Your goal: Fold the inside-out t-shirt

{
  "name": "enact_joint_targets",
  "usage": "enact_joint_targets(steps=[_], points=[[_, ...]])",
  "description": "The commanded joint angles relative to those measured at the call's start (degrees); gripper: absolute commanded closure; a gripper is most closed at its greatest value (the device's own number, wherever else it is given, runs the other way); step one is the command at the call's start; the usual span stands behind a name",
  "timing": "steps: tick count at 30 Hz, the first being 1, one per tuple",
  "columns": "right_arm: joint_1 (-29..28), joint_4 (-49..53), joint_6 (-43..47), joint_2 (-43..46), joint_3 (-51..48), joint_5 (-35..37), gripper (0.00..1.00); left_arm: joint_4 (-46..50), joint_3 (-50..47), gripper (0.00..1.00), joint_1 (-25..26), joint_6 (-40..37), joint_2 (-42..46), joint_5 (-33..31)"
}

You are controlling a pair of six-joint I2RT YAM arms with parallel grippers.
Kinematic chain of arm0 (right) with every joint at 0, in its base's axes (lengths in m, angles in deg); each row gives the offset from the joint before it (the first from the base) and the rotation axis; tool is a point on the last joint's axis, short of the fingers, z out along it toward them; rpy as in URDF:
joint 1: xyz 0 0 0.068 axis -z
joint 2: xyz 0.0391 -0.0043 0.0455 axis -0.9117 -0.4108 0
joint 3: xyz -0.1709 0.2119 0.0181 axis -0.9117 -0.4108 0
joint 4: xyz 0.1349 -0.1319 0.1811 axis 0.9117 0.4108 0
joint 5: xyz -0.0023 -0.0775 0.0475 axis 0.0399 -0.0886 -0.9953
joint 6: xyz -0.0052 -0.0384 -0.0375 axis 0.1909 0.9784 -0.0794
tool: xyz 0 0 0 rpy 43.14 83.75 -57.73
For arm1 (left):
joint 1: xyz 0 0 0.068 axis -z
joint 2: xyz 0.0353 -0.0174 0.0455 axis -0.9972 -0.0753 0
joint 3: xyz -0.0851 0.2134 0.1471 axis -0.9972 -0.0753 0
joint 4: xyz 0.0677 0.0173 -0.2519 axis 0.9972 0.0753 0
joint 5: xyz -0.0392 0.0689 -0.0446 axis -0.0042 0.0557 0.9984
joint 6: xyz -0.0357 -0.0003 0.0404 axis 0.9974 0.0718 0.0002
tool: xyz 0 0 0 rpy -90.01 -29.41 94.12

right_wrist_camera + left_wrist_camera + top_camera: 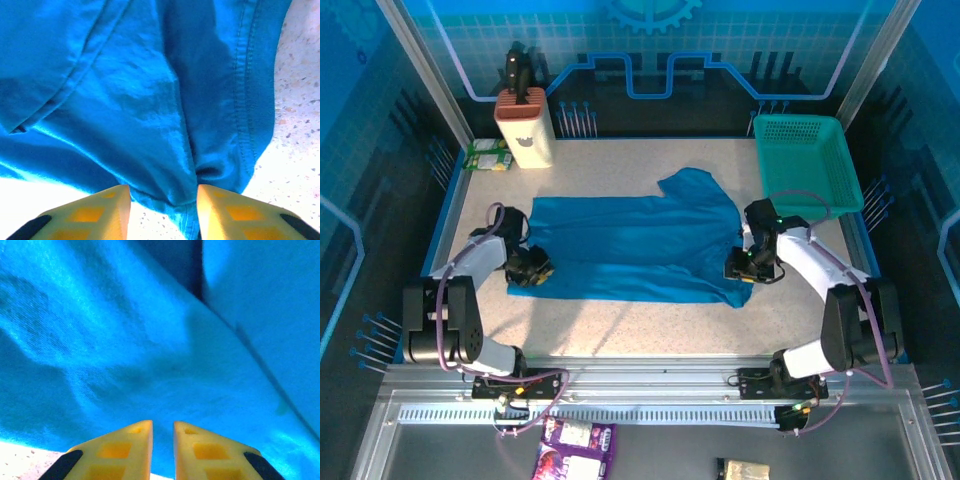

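— On the surface, where does the shirt lie?

— Across the middle, spread mostly flat, its long side running left to right between my two arms. One sleeve pokes out toward the far side. It lies apart from the basket in the far right corner.

— And your left tool?

— Down at the shirt's near left corner. Through the left wrist camera I see its yellow fingers almost together, with only a thin slit between them, and blue cloth fills that slit. I read that as not yet pinched onto the shirt. The cloth hangs close in front of the lens in soft folds, and a sliver of speckled surface shows at the bottom left.

— Right tool?

— At the shirt's right edge, close to the near right corner. From the right wrist camera, its fingers stand apart, one on either side of a bunched ridge of cloth by the stitched hem. The ridge touches the finger on the right of that view. Beside the other finger I can see a bit of bare surface, so the jaws are not closed on the cloth and I have no grip there.

— Any creases?

— One long fold line crosses the cloth in the right wrist view, and a double row of stitching runs along the hem.
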State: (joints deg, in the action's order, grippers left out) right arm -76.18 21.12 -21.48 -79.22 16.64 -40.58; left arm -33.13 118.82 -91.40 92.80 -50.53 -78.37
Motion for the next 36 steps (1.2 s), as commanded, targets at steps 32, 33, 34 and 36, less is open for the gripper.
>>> enact_joint_targets(steps=[32,33,34,36], points=[[0.7,-3.5,-15.1,5.4,-10.9,-2.8,0.54,-0.8,-7.1,0.82,-4.4,1.9,0.3,-0.5],[0.4,-4.1,-15.7,5.6,-11.7,-3.4,0.55,-0.9,-7.2,0.82,-4.5,2.1,0.2,-0.4],[0.1,-4.8,-16.1,5.8,-12.4,-4.1,0.56,-0.9,-7.3,0.83,-4.5,2.2,0.2,-0.5],[0.0,-6.6,-16.5,6.2,-13.6,-4.6,0.62,-1.0,-7.5,0.83,-4.5,2.5,0.2,-0.8]])
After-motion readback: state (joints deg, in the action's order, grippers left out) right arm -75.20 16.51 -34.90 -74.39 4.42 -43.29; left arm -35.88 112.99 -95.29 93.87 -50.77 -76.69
